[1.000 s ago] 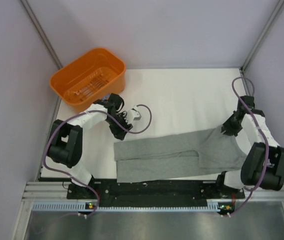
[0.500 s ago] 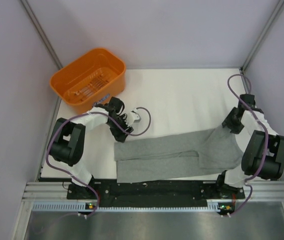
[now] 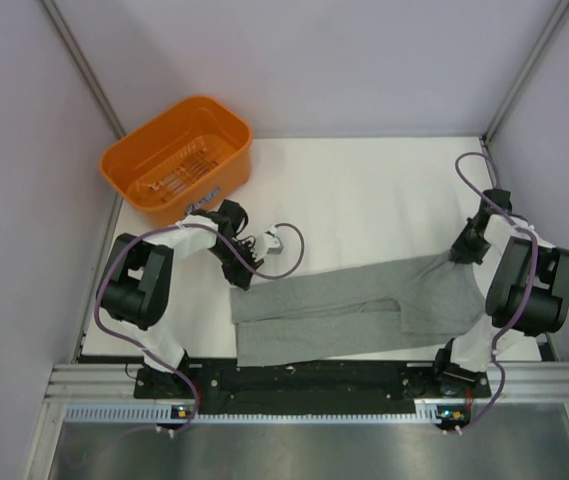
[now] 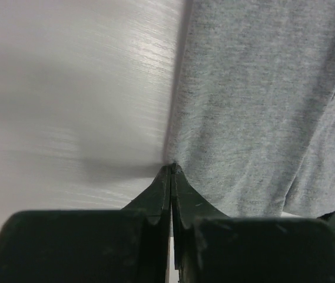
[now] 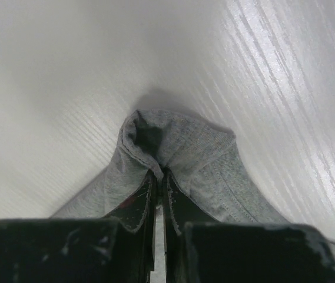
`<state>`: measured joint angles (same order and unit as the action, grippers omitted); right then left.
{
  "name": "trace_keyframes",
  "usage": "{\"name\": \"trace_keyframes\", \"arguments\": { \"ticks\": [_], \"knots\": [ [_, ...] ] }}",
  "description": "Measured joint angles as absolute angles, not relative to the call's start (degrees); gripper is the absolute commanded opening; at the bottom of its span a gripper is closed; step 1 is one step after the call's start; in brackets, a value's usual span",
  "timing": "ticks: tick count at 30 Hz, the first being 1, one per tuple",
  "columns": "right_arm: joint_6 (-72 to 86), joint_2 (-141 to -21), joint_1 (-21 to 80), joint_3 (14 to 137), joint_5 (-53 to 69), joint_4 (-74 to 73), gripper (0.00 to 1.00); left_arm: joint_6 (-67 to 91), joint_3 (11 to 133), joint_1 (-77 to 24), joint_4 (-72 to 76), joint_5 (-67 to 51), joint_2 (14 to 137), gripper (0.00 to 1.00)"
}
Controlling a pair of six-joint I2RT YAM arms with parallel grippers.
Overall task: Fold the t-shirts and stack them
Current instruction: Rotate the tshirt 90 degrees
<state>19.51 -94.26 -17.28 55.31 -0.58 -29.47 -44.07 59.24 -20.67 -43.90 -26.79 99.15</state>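
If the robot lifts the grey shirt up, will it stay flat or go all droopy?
Probably droopy: the shirt bunches into soft folds where the right gripper pinches it. Likely light too, since it lies thin and flat on the table.

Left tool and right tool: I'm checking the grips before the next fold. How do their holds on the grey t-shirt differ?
The left tool nips the t-shirt's straight, flat edge with only its tips; the right tool sits deeper in a bunched, stitched hem. The left tool works the end nearer the orange basket; the right tool the opposite end. Both are shut on the fabric.
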Motion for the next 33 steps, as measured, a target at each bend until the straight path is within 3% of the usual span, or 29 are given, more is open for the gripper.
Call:
{"name": "trace_keyframes", "arguments": {
  "ticks": [5, 10, 16, 19, 25, 33],
  "knots": [
    [18.6, -95.8, -18.3, 56.9, -0.2, -30.0, 0.01, -41.3, 59.3, -20.3, -44.5, -26.1, 99.3, 0.00],
    [17.6, -100.0, -18.3, 62.1, 2.3, -30.0, 0.29, -37.5, 59.4, -19.6, -44.6, -24.1, 99.2, 0.00],
    [16.5, -101.0, -18.2, 66.9, 1.0, -31.1, 0.34, -36.1, 57.3, -19.1, -44.6, -22.1, 97.1, 0.00],
    [15.9, -99.1, -17.7, 67.4, -1.4, -31.5, 0.31, -36.0, 56.4, -18.9, -44.8, -21.3, 96.2, 0.00],
    [16.5, -91.0, -14.3, 65.3, -3.6, -32.4, 0.04, -35.6, 56.4, -18.9, -45.0, -20.9, 96.2, 0.00],
    [21.8, -94.5, -12.7, 56.9, 1.2, -32.2, 0.00, -35.4, 56.4, -18.9, -45.1, -20.3, 96.1, 0.00]
  ]
}}
